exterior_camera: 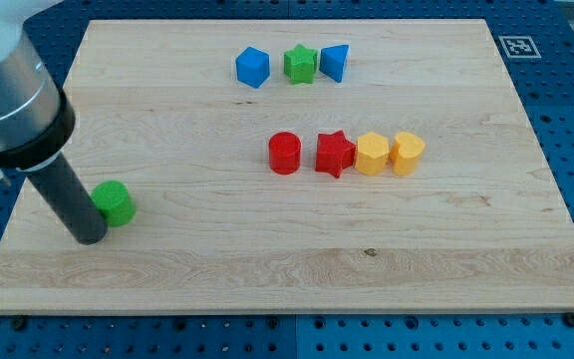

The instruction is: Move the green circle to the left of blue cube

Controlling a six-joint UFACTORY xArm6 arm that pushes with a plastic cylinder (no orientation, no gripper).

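The green circle (115, 202) lies near the view's left edge of the wooden board. My tip (89, 237) rests on the board right beside it, touching its lower-left side. The blue cube (252, 67) sits near the view's top, far up and to the right of the green circle. It is the leftmost of a row of three.
A green star (300, 64) and a blue triangular block (335, 62) stand right of the blue cube. In the middle is a row: red circle (284, 153), red star (334, 153), yellow hexagon (372, 155), yellow heart (408, 153). The board's left edge (28, 189) is close to my tip.
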